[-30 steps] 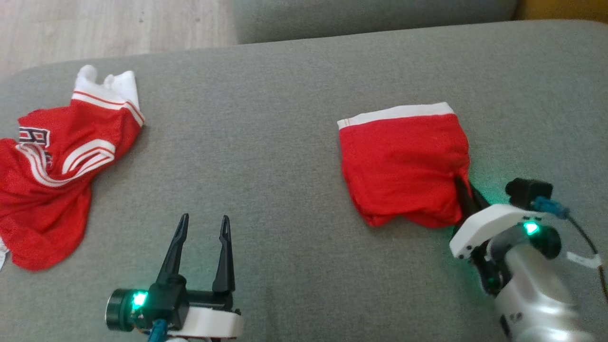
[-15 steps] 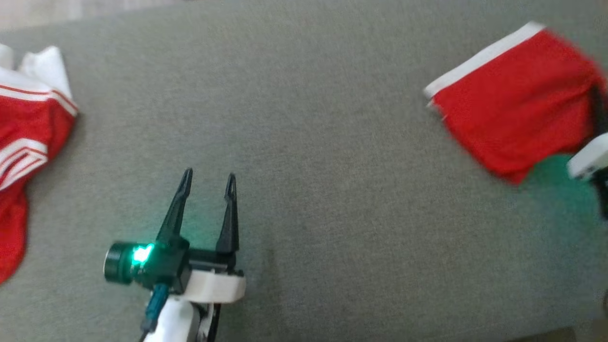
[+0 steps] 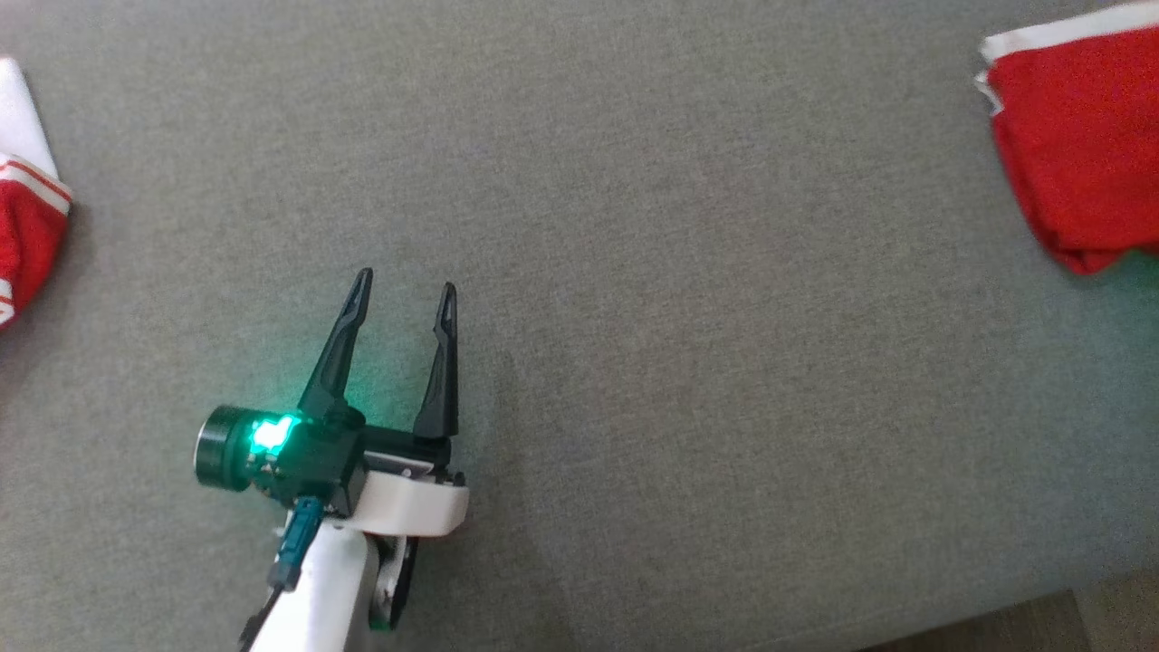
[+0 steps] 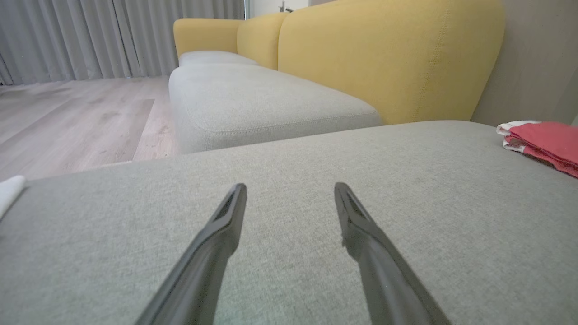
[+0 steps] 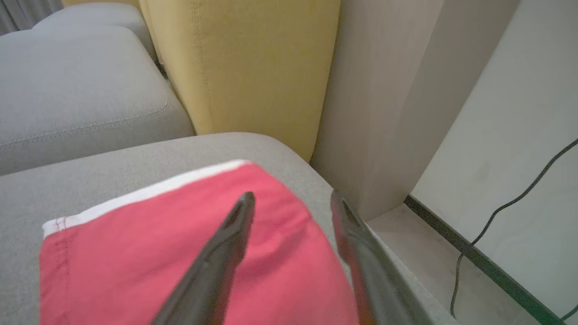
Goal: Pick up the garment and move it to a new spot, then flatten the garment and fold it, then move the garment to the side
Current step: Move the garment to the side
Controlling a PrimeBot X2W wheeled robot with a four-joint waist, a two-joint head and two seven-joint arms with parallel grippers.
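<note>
Risk: folded red garment [image 3: 1077,154] lies at the right edge of the sofa cushion [image 3: 688,272], so your right jaws, apart just over it, could snag a layer, undo the fold or nudge it off; left jaws apart, empty, well clear.

Broad grey woven-fabric sofa seat [image 3: 688,272] underfoot, mustard-yellow upholstered backrest [image 4: 388,58] rising behind it. Pale wood plank floor [image 4: 76,117] runs off to grey pleated curtains [image 4: 90,36]. Beside the sofa, a beige wall panel [image 5: 384,90] and a thin black cable [image 5: 505,207] trailing.
</note>
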